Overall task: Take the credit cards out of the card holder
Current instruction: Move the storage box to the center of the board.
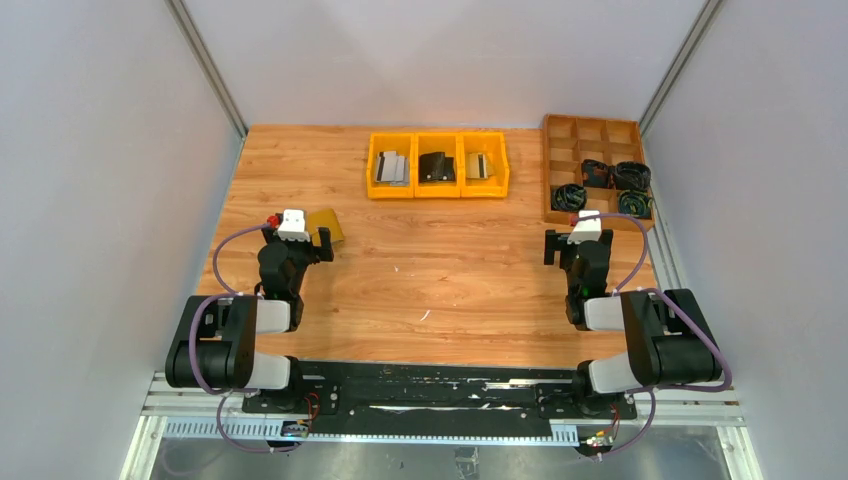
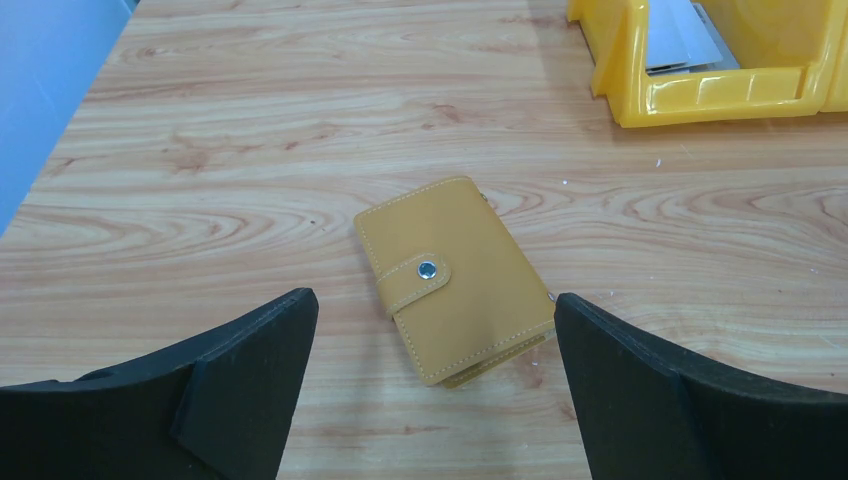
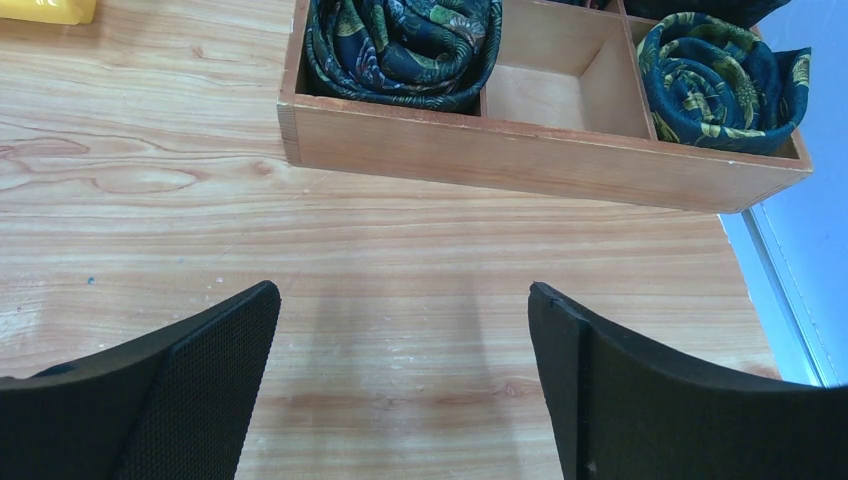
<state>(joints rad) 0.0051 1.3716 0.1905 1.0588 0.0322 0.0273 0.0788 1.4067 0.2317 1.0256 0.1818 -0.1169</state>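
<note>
Black fingers [image 2: 240, 380] of my left claw [image 2: 432, 296] stood spread wide, gripping nothing, hung over the counter [image 2: 200, 150]. Just beyond their tips lay the card holder [image 2: 455, 280], flat on the wood and skewed a little to my line. It was folded shut with its mustard cover up and its strap pressed down on a silver snap [image 2: 428, 268]. No cards showed, and I judged them all to be inside.

It looked light. The stitched cover seemed soft like leather, kept fairly stiff by whatever filled it, and smooth enough to skate on the wood if nudged. Lying so flat it offered little edge, so I reckoned the best hold was across its two long sides, low at the near corner where the layers gaped slightly. That would leave the strap's tab free for popping. Farther off to the right sat a yellow bin [image 2: 700, 95] with pale flat things in it.

My right claw [image 3: 402, 287] was likewise released and empty, over bare wood and well apart from the holder. Beyond it stood a wooden tray [image 3: 540, 165], with dark patterned rolls of cloth [image 3: 400, 40] in two compartments and an empty one between them
</note>
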